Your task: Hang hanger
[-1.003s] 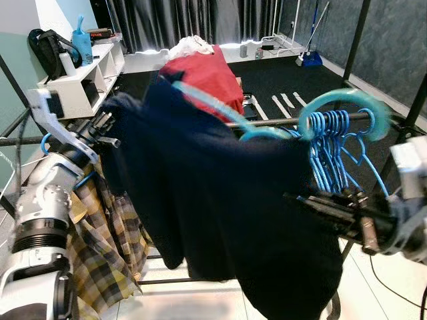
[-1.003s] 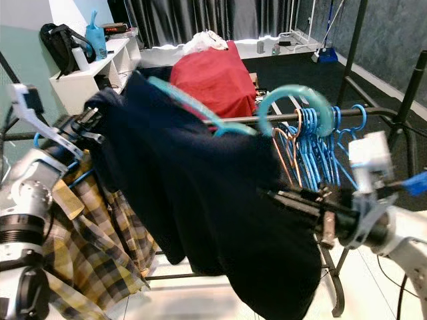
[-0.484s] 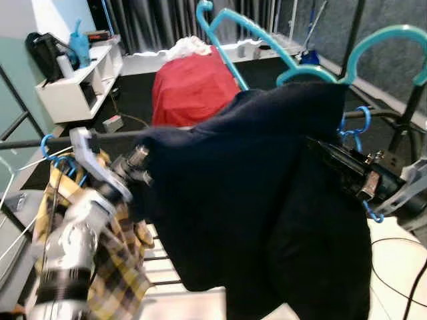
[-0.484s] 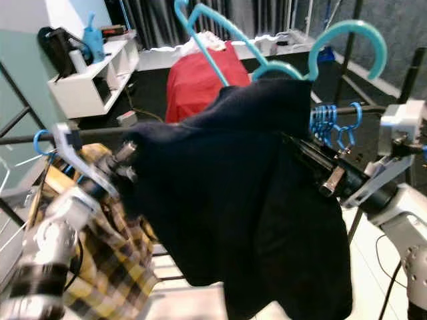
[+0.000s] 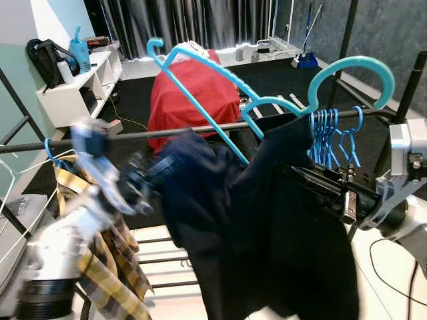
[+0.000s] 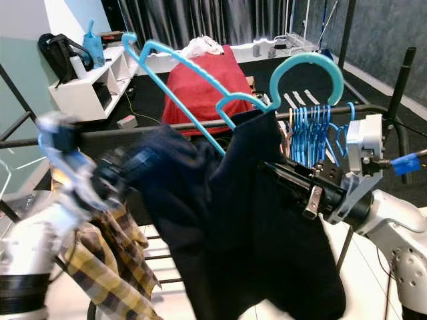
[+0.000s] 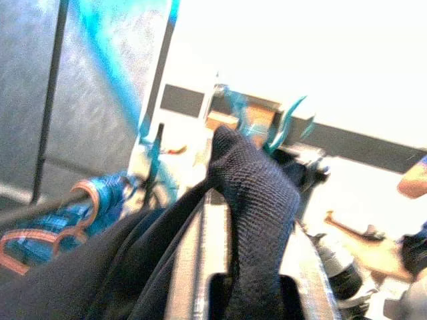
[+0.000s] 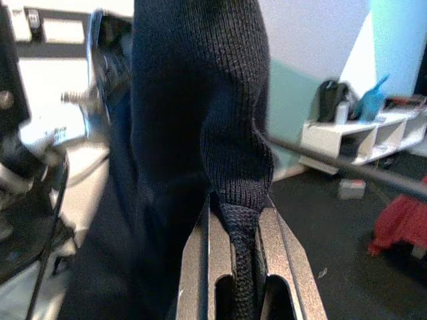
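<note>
A teal hanger (image 5: 267, 105) hangs tilted in front of the rack's dark rail (image 5: 133, 135). Its big hook (image 5: 347, 67) rises above the rail's right end, and its left arm sticks up bare. A navy knit sweater (image 5: 267, 233) droops from the hanger's neck and right side. My right gripper (image 5: 297, 179) is shut on the sweater's right side; dark knit is pinched between its fingers (image 8: 200, 267). My left gripper (image 5: 155, 179), blurred, is shut on the sweater's left edge, where knit is bunched between its fingers (image 7: 190, 273).
Several blue hangers (image 5: 332, 133) hang bunched on the rail at right. A yellow plaid shirt (image 5: 113, 267) hangs at left. A red cloth heap (image 5: 193, 93) lies behind, a white shelf (image 5: 73, 90) stands far left, and a black upright (image 5: 408, 83) at right.
The hanger has risen higher above the rail, with its left arm now bare of the sweater. My left gripper has swung, pulling the sweater's left edge along. The camera has also shifted.
</note>
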Controlling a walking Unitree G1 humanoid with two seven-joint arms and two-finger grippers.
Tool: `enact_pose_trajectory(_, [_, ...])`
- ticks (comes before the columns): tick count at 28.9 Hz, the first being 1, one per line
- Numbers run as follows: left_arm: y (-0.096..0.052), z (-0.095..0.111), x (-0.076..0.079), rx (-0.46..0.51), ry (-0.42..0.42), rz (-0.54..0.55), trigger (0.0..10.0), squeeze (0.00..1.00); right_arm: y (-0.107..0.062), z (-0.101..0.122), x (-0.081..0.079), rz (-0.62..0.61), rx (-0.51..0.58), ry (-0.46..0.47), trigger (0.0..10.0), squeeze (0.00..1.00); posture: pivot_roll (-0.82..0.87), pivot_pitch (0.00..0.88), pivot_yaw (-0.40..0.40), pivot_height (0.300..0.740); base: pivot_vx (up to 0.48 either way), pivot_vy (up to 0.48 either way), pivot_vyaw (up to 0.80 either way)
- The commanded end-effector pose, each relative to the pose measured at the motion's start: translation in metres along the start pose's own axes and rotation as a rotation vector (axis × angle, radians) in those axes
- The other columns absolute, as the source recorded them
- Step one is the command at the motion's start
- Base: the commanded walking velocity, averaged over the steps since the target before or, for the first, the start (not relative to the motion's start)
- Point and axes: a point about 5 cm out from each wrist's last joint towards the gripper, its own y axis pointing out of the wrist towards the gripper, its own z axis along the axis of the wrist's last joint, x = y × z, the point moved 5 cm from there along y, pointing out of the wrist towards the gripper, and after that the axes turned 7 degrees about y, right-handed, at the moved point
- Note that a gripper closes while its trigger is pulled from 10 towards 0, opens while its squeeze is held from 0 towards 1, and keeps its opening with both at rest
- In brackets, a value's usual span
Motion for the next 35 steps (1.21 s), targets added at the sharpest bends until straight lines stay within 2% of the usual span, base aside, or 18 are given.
enact_pose_trajectory(1, [-0.003, 0.012, 0.007, 0.019, 0.011, -0.042, 10.0, 1.00, -0.001, -0.009, 0.001, 0.002, -0.046, 0.012, 0.0, 0.00, -0.18, 0.000, 0.062, 0.740, 0.000, 0.000, 0.00])
enact_pose_trajectory(3, [-0.005, 0.012, 0.008, 0.006, 0.017, -0.048, 10.0, 1.00, -0.002, -0.011, 0.001, 0.001, -0.063, 0.008, 0.0, 0.00, -0.18, 0.000, 0.062, 0.740, 0.000, 0.000, 0.00])
enact_pose_trajectory(8, [-0.046, -0.046, 0.015, -0.433, -0.018, -0.015, 10.0, 1.00, -0.013, -0.011, 0.014, -0.041, -0.081, -0.002, 0.0, 0.00, -0.18, 0.000, 0.057, 0.740, 0.000, 0.000, 0.00])
enact_pose_trajectory(9, [-0.046, -0.046, 0.015, -0.433, -0.018, -0.015, 10.0, 1.00, -0.013, -0.011, 0.014, -0.041, -0.081, -0.002, 0.0, 0.00, -0.18, 0.000, 0.057, 0.740, 0.000, 0.000, 0.00])
enact_pose_trajectory(10, [-0.057, -0.066, 0.011, -0.560, -0.018, 0.029, 10.0, 1.00, -0.013, -0.010, 0.015, -0.046, -0.072, -0.004, 0.0, 0.00, -0.17, 0.000, 0.055, 0.740, 0.000, 0.000, 0.00])
enact_pose_trajectory(13, [-0.067, -0.081, 0.009, -0.666, -0.023, 0.062, 10.0, 1.00, -0.013, -0.009, 0.016, -0.048, -0.067, -0.006, 0.0, 0.00, -0.17, 0.000, 0.055, 0.740, 0.000, 0.000, 0.00])
enact_pose_trajectory(15, [-0.096, -0.111, 0.005, -0.946, -0.003, 0.118, 10.0, 1.00, -0.013, -0.008, 0.017, -0.046, -0.061, -0.009, 0.0, 0.00, -0.17, 0.000, 0.053, 0.740, 0.000, 0.000, 0.00])
enact_pose_trajectory(16, [-0.096, -0.111, 0.005, -0.946, -0.003, 0.118, 10.0, 1.00, -0.013, -0.008, 0.017, -0.046, -0.061, -0.009, 0.0, 0.00, -0.17, 0.000, 0.053, 0.740, 0.000, 0.000, 0.00])
enact_pose_trajectory(18, [-0.119, -0.121, 0.002, -1.146, 0.040, 0.127, 10.0, 1.00, -0.013, -0.008, 0.017, -0.039, -0.071, -0.011, 0.0, 0.00, -0.17, 0.000, 0.053, 0.740, 0.000, 0.000, 0.00])
enact_pose_trajectory(21, [-0.123, -0.122, 0.002, -1.179, 0.048, 0.123, 10.0, 1.00, -0.013, -0.008, 0.017, -0.035, -0.075, -0.013, 0.0, 0.00, -0.17, 0.000, 0.053, 0.740, 0.000, 0.000, 0.00])
enact_pose_trajectory(22, [-0.131, -0.117, 0.003, -1.304, 0.089, 0.097, 10.0, 1.00, -0.015, -0.008, 0.018, -0.039, -0.090, -0.020, 0.0, 0.00, -0.17, 0.000, 0.054, 0.740, 0.000, 0.000, 0.00])
enact_pose_trajectory(26, [-0.141, -0.109, 0.004, -1.456, 0.149, 0.059, 10.0, 1.00, -0.017, -0.008, 0.021, -0.046, -0.106, -0.032, 0.0, 0.00, -0.17, 0.000, 0.054, 0.740, 0.000, 0.000, 0.00])
enact_pose_trajectory(29, [-0.063, -0.071, 0.019, -0.987, 0.165, -0.075, 10.0, 1.00, -0.019, -0.018, 0.020, -0.036, -0.168, -0.024, 0.0, 0.00, -0.17, 0.000, 0.059, 0.740, 0.000, 0.000, 0.00])
enact_pose_trajectory(30, [-0.049, -0.056, 0.022, -0.863, 0.178, -0.099, 10.0, 1.00, -0.021, -0.024, 0.019, -0.030, -0.198, -0.017, 0.0, 0.00, -0.17, 0.000, 0.059, 0.740, 0.000, 0.000, 0.00])
enact_pose_trajectory(32, [-0.040, -0.043, 0.019, -0.782, 0.216, -0.104, 10.0, 1.00, -0.023, -0.031, 0.016, -0.015, -0.238, -0.004, 0.0, 0.00, -0.18, 0.000, 0.057, 0.740, 0.000, 0.000, 0.00])
enact_pose_trajectory(33, [-0.031, -0.028, 0.017, -0.695, 0.268, -0.113, 10.0, 0.51, -0.027, -0.040, 0.013, 0.008, -0.291, 0.014, 0.0, 0.00, -0.17, 0.000, 0.054, 0.740, 0.000, 0.000, 0.00])
enact_pose_trajectory(34, [-0.026, -0.018, 0.016, -0.645, 0.303, -0.117, 10.0, 0.51, -0.029, -0.046, 0.010, 0.024, -0.324, 0.026, 0.0, 0.00, -0.17, 0.000, 0.054, 0.740, 0.000, 0.000, 0.00])
enact_pose_trajectory(35, [-0.017, -0.005, 0.018, -0.584, 0.346, -0.140, 10.0, 0.00, -0.032, -0.054, 0.002, 0.070, -0.374, 0.052, 0.0, 0.00, -0.17, 0.000, 0.050, 0.740, 0.000, 0.000, 0.00])
